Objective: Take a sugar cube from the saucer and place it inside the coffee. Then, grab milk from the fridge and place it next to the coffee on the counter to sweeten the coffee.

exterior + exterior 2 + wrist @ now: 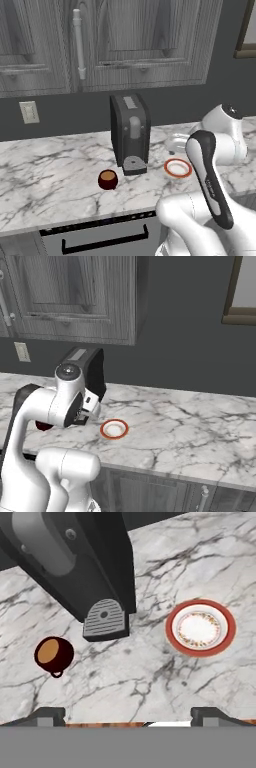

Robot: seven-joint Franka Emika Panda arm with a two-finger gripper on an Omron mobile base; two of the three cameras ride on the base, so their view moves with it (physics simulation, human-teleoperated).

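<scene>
On the left of the counter (50,175) we see the coffee (108,179), a dark red cup with brown liquid at its top, standing alone on the marble in front of and a little left of the machine. In the hand view its handle points toward the camera. Next comes the black coffee machine (130,131), upright against the dark wall, its round drip tray at the front of its foot. Right of the machine, well apart from the cup, lies the saucer (178,168), white with an orange-red rim. We cannot make out a sugar cube on it; its white middle looks speckled in the hand view. Our gripper (128,716) hangs above the counter with its jaws spread wide and nothing between them, nearer the saucer than the cup.
</scene>
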